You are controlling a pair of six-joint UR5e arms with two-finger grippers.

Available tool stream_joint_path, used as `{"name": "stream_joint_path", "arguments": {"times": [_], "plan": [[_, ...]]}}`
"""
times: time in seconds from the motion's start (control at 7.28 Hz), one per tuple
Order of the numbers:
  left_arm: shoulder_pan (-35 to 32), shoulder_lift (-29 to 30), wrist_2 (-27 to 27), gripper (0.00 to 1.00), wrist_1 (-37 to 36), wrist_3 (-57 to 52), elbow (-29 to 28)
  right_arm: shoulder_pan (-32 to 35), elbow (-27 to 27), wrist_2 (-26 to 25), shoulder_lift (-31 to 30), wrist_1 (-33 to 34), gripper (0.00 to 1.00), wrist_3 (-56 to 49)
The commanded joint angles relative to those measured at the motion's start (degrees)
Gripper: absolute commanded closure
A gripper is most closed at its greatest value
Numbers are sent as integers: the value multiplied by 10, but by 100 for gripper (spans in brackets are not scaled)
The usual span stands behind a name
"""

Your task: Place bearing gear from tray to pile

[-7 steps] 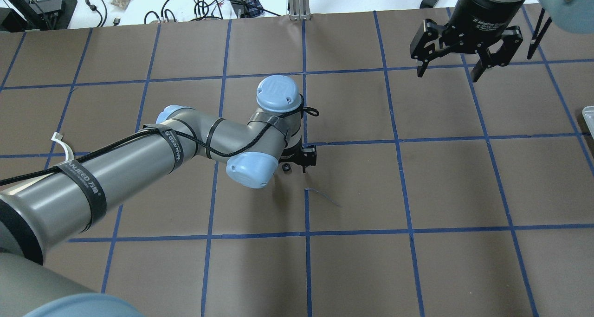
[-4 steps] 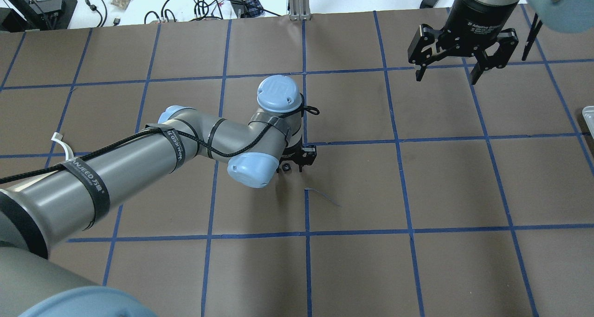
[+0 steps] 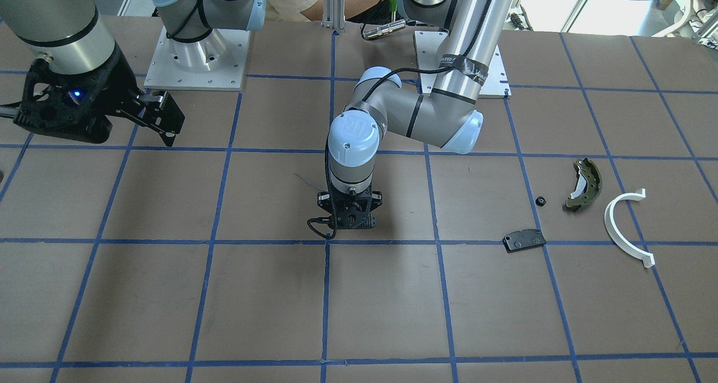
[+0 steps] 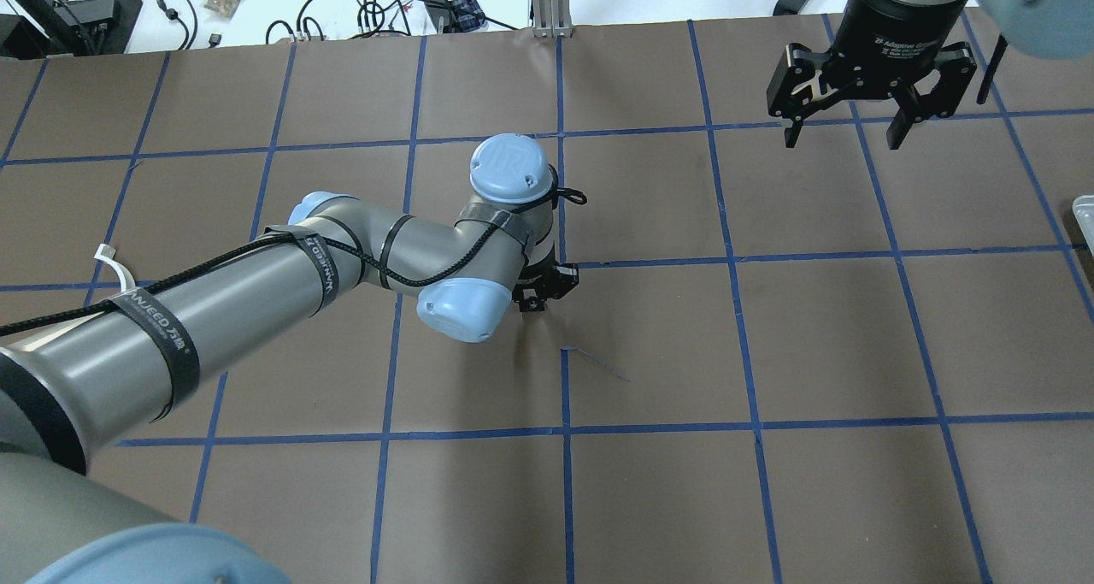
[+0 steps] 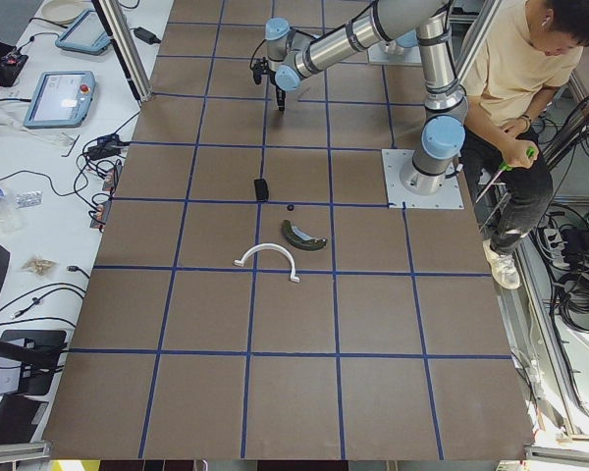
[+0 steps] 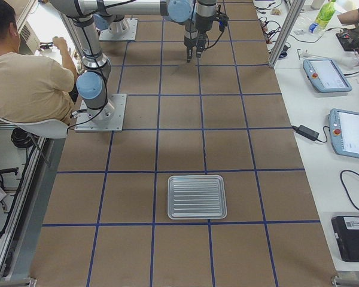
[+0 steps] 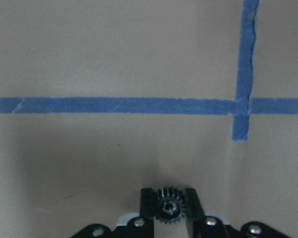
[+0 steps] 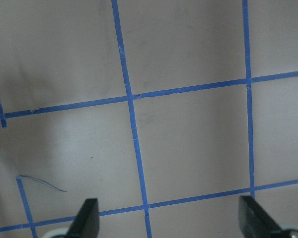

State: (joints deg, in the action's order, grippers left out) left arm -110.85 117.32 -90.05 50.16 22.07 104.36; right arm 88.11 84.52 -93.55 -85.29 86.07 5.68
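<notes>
Now | left tool (image 7: 169,200) clamped on bearing gear (image 7: 169,210) | right tool (image 4: 844,139) spread wide

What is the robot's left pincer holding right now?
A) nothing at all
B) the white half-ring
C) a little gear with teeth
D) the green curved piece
C: in the left wrist view, the little gear sits clamped between the two fingers of the left pincer.

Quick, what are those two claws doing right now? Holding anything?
Left gripper: jaws closed on the small bearing gear.
Right gripper: jaws open, holding nothing.
</notes>
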Motion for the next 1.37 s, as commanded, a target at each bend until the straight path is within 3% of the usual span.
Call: {"name": "stream_joint_path", "arguments": {"times": [0.0,0.27,0.41,0.55,0.69,0.82,1.1,1.24], "plan": [[29,-21,5,100,12,-54,-10,0,0,1,-4,-2,0,4],[83,-66,0,100,87,-149,-2,0,-3,2,-5,-3,0,4],[144,-81,-2,100,110,-216,9,1,-4,31,-7,-4,0,3],[191,-103,-16,100,114,-249,27,1,-4,66,-8,1,0,4],[223,-117,-80,100,111,-318,48,0,2,54,-8,-1,0,3],[256,-130,-98,100,112,-344,58,0,3,54,-9,-4,0,4],[349,-138,-95,100,113,-508,61,0,2,54,-10,-5,0,5],[400,-137,-90,100,114,-540,62,0,2,54,-10,-5,0,5]]}}
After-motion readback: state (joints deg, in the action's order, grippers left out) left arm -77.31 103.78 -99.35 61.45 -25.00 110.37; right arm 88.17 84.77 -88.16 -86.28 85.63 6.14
